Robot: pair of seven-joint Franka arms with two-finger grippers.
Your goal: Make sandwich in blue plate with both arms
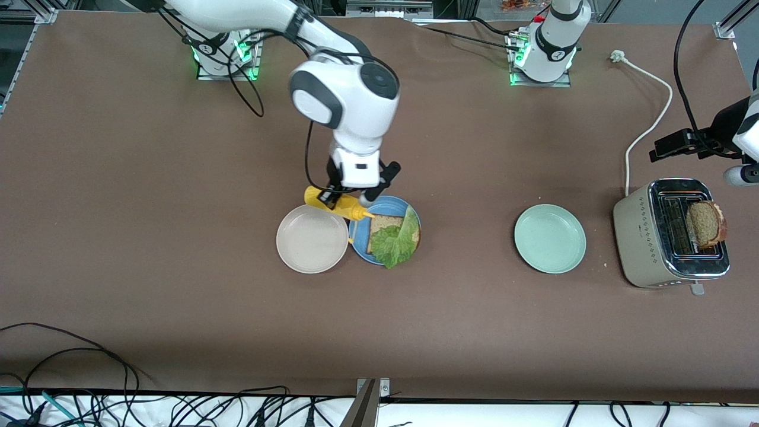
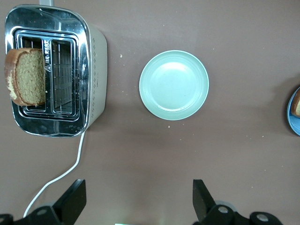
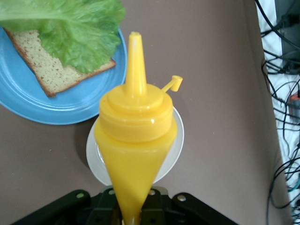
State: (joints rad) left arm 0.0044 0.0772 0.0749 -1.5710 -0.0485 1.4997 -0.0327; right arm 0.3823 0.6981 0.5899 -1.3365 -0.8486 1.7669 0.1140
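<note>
My right hand [image 1: 347, 198] is gripping a yellow mustard bottle [image 1: 335, 204], tipping its nozzle toward the lettuce [image 1: 398, 240] just below on the blue plate [image 1: 388, 209]; squeezing comes next, while my left hand [image 2: 136, 206] is waiting wide open.

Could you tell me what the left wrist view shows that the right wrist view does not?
Only the left wrist view shows the toaster with a bread slice standing in one slot, its white cord, the mint-green plate, and the left tool, open over bare table.

Only the right wrist view shows the yellow squeeze bottle held by the right tool, the cream-white plate under it, and the lettuce on a bread slice.

Both show the blue plate and brown table.
</note>
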